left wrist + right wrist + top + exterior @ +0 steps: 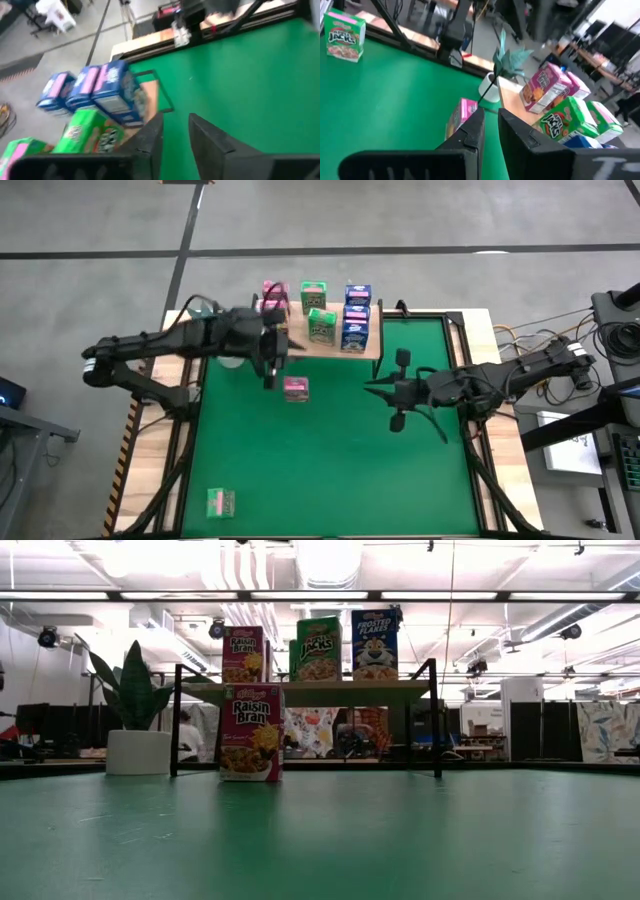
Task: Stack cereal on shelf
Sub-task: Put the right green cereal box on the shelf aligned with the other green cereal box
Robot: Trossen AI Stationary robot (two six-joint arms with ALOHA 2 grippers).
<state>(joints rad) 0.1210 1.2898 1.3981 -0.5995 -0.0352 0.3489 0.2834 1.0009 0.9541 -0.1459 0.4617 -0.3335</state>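
Observation:
The light-wood shelf (pixel 372 342) stands at the mat's far edge. On it are pink (pixel 273 295), green (pixel 318 312) and blue (pixel 356 315) cereal boxes, some behind others. One pink box (pixel 250 733) stands upright on the mat in front of the shelf, and a green box (pixel 220 502) lies near the mat's near left corner. My left gripper (pixel 270 375) hangs just left of the standing pink box, open and holding nothing. My right gripper (pixel 375 388) hovers right of that box and points toward it, its fingers a narrow gap apart and holding nothing.
A potted plant (pixel 135 710) in a white pot stands left of the shelf. The shelf's black legs (pixel 436 720) reach down to the mat. The green mat (pixel 330 470) lies bare in the middle and near right. Wooden table edges and black rails frame it.

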